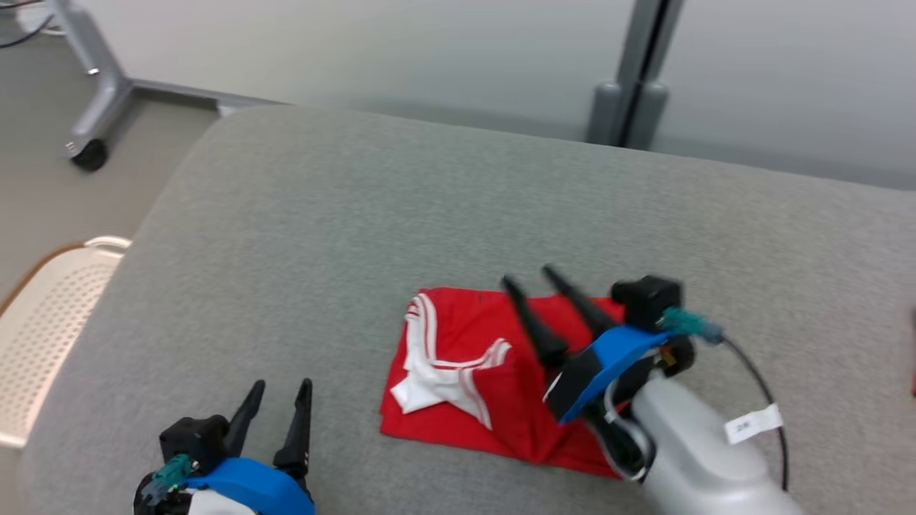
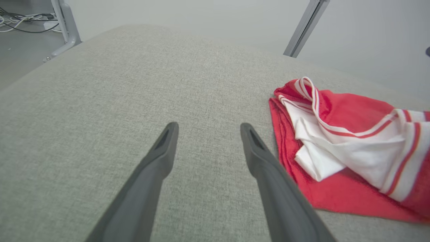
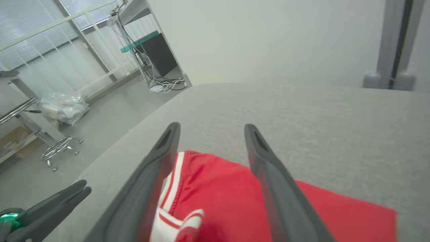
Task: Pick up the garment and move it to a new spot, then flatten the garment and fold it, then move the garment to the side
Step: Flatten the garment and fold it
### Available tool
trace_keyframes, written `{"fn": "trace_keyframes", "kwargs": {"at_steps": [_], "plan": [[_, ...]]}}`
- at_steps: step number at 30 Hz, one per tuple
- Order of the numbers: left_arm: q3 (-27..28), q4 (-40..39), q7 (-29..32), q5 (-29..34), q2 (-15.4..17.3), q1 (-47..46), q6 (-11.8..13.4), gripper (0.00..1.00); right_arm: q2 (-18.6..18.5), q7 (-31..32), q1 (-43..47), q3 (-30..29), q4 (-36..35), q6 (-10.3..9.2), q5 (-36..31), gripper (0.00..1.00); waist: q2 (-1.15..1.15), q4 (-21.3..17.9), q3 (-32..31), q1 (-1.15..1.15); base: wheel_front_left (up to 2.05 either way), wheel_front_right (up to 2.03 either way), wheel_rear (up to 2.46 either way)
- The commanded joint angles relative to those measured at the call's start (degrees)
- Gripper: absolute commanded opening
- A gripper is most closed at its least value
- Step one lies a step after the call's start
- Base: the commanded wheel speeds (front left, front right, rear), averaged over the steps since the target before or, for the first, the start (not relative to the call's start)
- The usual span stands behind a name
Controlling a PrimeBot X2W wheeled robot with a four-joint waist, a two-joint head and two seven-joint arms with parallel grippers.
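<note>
Red garment (image 1: 472, 372) lies folded on the grey pad (image 1: 429, 200), centre-right. Our right gripper (image 1: 529, 276) hovers over it, jaws apart, holding nothing; left gripper (image 1: 282, 386) wide, well apart from it. We judge folding unfinished. Next: pinch the rumpled top layer, straighten it. Count: one garment, two grippers.

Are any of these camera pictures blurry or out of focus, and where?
Head view: the right gripper looks slightly smeared, the garment soft-edged. Left wrist view: crisp, the fingers and garment stripes sharp. Right wrist view: the garment nearest the lens blurs out of focus.
</note>
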Motion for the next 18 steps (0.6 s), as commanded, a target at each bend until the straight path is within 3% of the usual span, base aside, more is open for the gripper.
{"fn": "trace_keyframes", "kwargs": {"at_steps": [1,6,10,18], "plan": [[1.28,-0.39,-0.12,1.05,-0.23,-0.01,0.09,1.00,-0.51,-0.30,0.08,-3.10,-0.67,0.00,-2.23,1.00,0.00,-2.68,-1.42,0.00,0.00,0.00,0.00],[7.74,-1.72,-0.12,5.56,-1.56,1.30,0.09,1.00,-0.39,-0.32,6.46,-19.51,-5.06,0.00,-14.05,1.00,0.00,-8.64,-2.06,0.00,0.00,0.00,0.00],[11.91,-2.81,-0.12,8.80,-2.67,2.56,0.09,1.00,-0.31,-0.33,12.61,-28.24,-9.93,0.01,-20.77,1.00,0.00,-12.52,-2.58,0.00,0.00,0.00,0.00],[18.09,-3.77,-0.12,14.75,-4.66,5.52,0.09,1.00,-0.30,-0.34,22.06,-32.78,-13.88,0.01,-25.34,1.00,0.00,-17.43,-5.01,0.00,0.00,0.00,0.00]]}}
